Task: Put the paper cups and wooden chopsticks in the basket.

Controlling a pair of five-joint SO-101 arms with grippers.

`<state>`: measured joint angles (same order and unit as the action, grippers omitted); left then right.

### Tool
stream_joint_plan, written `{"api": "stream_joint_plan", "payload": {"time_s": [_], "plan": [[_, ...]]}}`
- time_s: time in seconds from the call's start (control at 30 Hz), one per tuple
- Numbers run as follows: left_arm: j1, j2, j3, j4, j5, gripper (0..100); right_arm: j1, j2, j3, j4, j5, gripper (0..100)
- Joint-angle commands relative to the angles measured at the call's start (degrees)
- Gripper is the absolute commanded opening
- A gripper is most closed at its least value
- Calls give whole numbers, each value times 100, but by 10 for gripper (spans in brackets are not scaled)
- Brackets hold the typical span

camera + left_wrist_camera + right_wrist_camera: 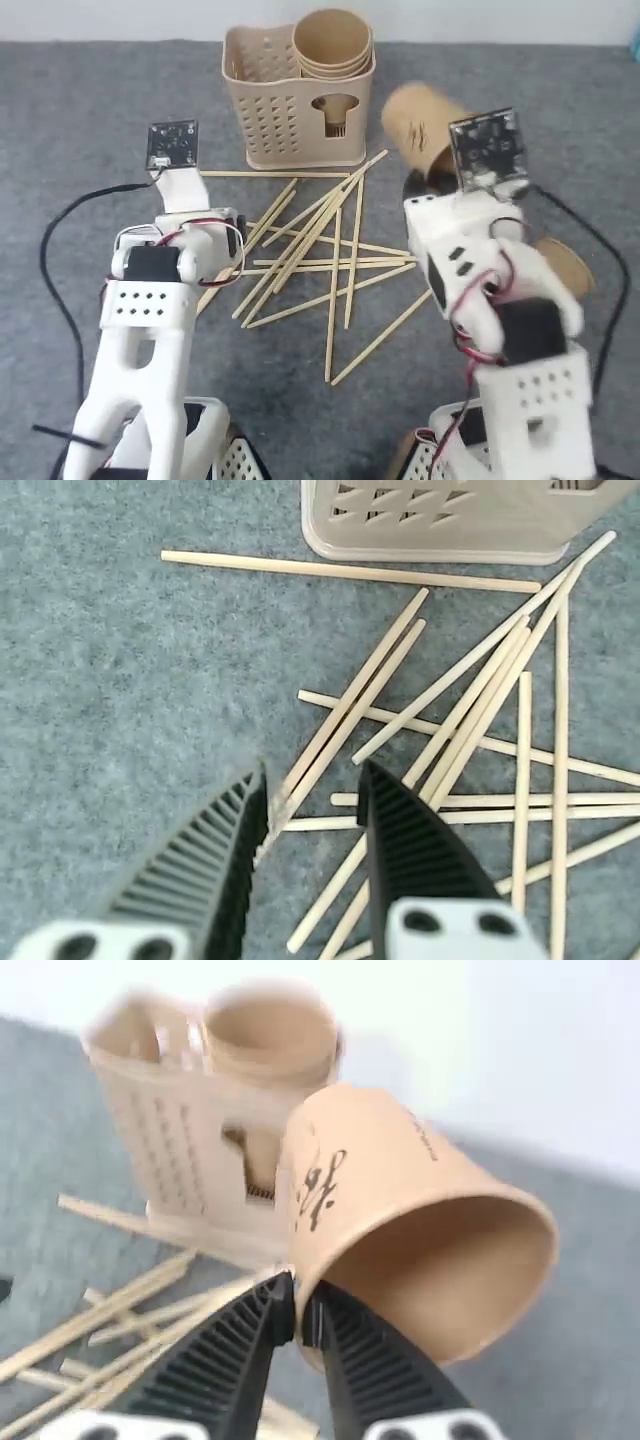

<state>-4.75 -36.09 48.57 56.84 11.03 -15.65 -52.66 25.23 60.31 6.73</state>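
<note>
Right gripper nearly closed, pinching rim of paper cup; cup tilted on its side, just right of basket. Left gripper parted, holding nothing, over wooden chopsticks scattered near side of basket.

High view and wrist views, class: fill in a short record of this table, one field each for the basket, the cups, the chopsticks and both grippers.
basket: beige, perforated, upright at the table's far side
stacked cups: nested inside the basket
held cup: tilted, pinched at its rim, beside the basket
chopsticks: scattered on the grey carpet in front of the basket
left gripper: open, empty, over the chopsticks
right gripper: shut on the held cup
</note>
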Motion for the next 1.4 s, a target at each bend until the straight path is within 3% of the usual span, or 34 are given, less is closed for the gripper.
{"api": "stream_joint_plan", "payload": {"time_s": [0.0, 0.37, 0.6, 0.83, 1.2, 1.37], "plan": [[-26, -220, 4, -185, -35, 141, 22, 699, -1820, 453, 519, 9], [-35, -220, 4, -202, -53, 141, -101, 5332, -7710, 1921, 1319, 9], [-35, -220, 224, -589, -70, 141, -488, 7442, -10171, 2264, 1741, 9], [-35, -220, 242, -607, -70, 141, -593, 8330, -10637, 2000, 2048, 9], [-35, -220, 251, -607, -70, 141, -470, 8541, -10576, 1956, 2259, 13], [-35, -220, 251, -607, -70, 141, -470, 8760, -10567, 1675, 2259, 133]]}}
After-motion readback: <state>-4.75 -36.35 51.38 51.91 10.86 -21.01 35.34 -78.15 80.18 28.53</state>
